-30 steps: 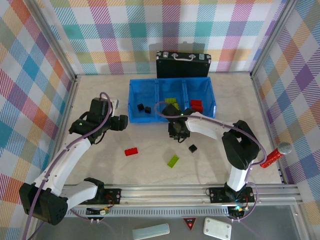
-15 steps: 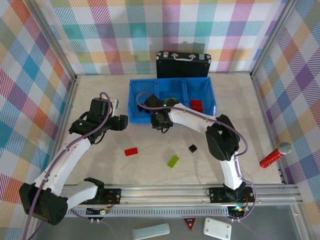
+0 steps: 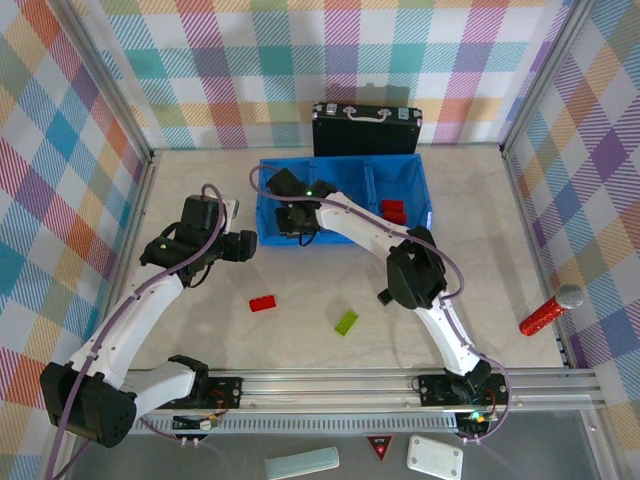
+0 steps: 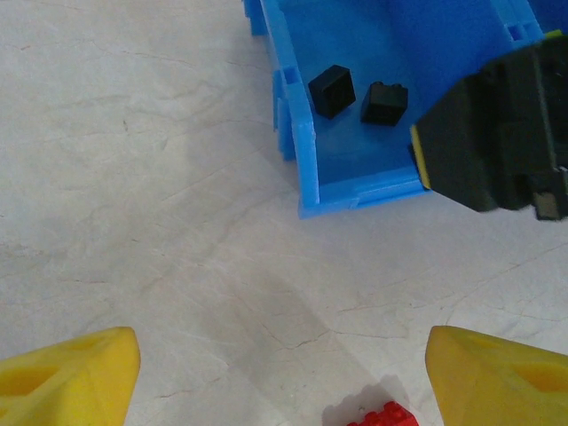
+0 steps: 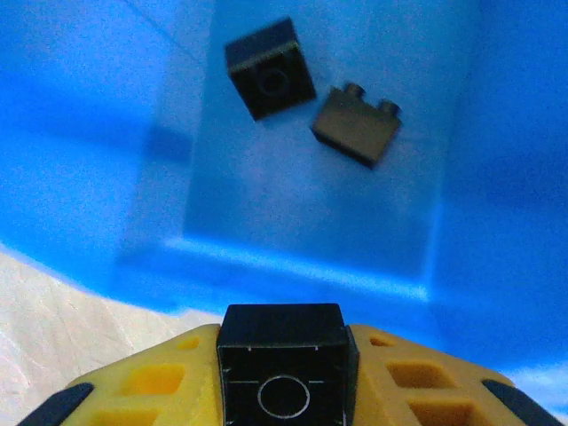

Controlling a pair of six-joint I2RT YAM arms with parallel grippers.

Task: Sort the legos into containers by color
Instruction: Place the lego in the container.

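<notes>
While pinching a black brick (image 5: 282, 359), the right gripper (image 3: 296, 222) hovers over the bin (image 5: 80, 106).

The bin (image 3: 424, 195) is bright blue. Two black bricks (image 4: 332, 90) lie on its blue floor. The right fingers (image 5: 151, 383) are yellow with dark tips, and between them is a black brick (image 5: 284, 373). The left fingers (image 4: 71, 382) are yellow too. A red lego (image 3: 392, 209) shows in the bin. The tabletop (image 3: 300, 340) is pale cream with faint grey veins; on it are a red brick (image 3: 263, 303), a lime-green brick (image 3: 346, 321) and a black cube (image 3: 384, 296). The briefcase (image 3: 366, 128) is black with a silver handle. The walls (image 3: 200, 70) carry a pastel plaid of pink, teal, yellow, orange and purple.
</notes>
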